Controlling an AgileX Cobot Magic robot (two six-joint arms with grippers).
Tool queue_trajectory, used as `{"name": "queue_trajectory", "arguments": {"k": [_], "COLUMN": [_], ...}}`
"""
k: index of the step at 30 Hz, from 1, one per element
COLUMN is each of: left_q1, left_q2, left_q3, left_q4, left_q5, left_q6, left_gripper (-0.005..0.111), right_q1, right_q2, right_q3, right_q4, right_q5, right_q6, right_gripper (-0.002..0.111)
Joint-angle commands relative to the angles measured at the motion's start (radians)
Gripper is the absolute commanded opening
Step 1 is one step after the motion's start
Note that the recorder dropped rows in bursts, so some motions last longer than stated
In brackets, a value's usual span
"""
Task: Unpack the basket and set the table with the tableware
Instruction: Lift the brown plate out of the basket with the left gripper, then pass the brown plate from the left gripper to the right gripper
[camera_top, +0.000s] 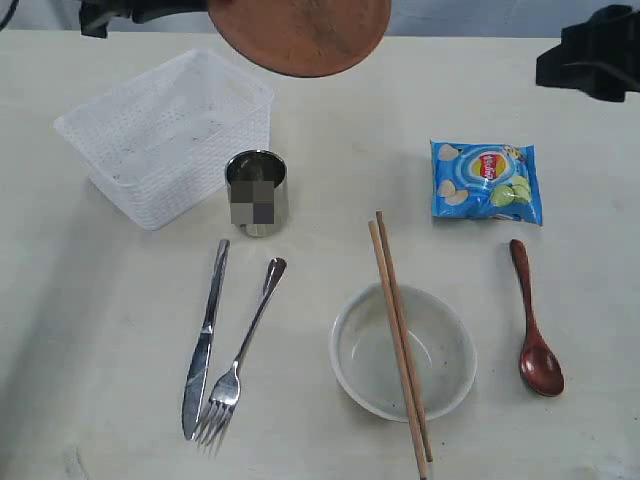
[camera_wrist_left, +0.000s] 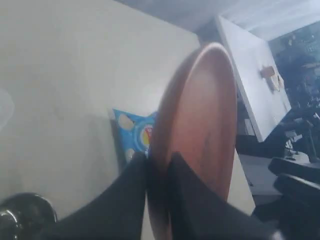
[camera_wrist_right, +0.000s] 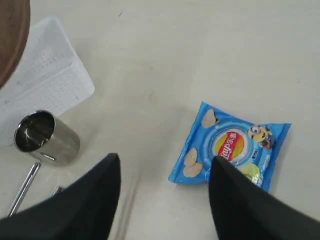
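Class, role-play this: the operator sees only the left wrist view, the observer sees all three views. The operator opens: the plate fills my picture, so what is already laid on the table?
Observer: A bowl with chopsticks lying across it, low in the exterior view.
Operator: My left gripper grips the plate. Is anything left in the basket?
Observer: No, the basket looks empty in the exterior view.
Operator: What about the other arm?
Observer: The right gripper hangs open above the table beside the chips bag, holding nothing.
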Motion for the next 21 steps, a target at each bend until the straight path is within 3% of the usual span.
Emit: {"name": "queue_trajectory", "arguments": {"k": [1, 6, 11, 13, 16, 17, 19, 21], "left_q1": [-0.034, -0.074, -0.078, -0.078, -0.078, -0.078, -0.078, -0.078], "left_q2": [0.034, 0.092, 0.17, 0.202, 0.235, 0.246, 0.259, 0.269], "left_q3": [0.005, 0.005, 0.005, 0.005, 0.005, 0.005, 0.005, 0.005], "left_q4": [-0.038, -0.045, -0.087, -0.155, -0.257, -0.275, -0.282, -0.284], "left_q5": [0.058, 0.082, 0.115, 0.148, 0.175, 0.18, 0.186, 0.201], "left_q6": [0.04, 0.111, 0.157, 0.203, 0.252, 0.256, 0.256, 0.261], "left_gripper": [0.0, 0.0, 0.0, 0.0, 0.0, 0.0, 0.0, 0.0], "right_q1": [-0.015, 0.043, 0.083, 0.085, 0.083, 0.083, 0.083, 0.083], "right_q2": [-0.046, -0.041, -0.041, -0.034, 0.013, 0.036, 0.082, 0.121], "right_q3": [-0.005, 0.033, 0.042, 0.042, 0.042, 0.042, 0.042, 0.042], "right_q4": [0.026, 0.233, 0.298, 0.339, 0.417, 0.44, 0.466, 0.48], "right_q5": [0.019, 0.024, -0.058, -0.068, -0.052, -0.037, -0.023, -0.018], "right_q6": [0.043, -0.037, -0.058, -0.048, -0.046, -0.05, -0.052, -0.048], "right_gripper": [0.039, 0.037, 0.016, 0.014, 0.035, 0.05, 0.07, 0.07]}}
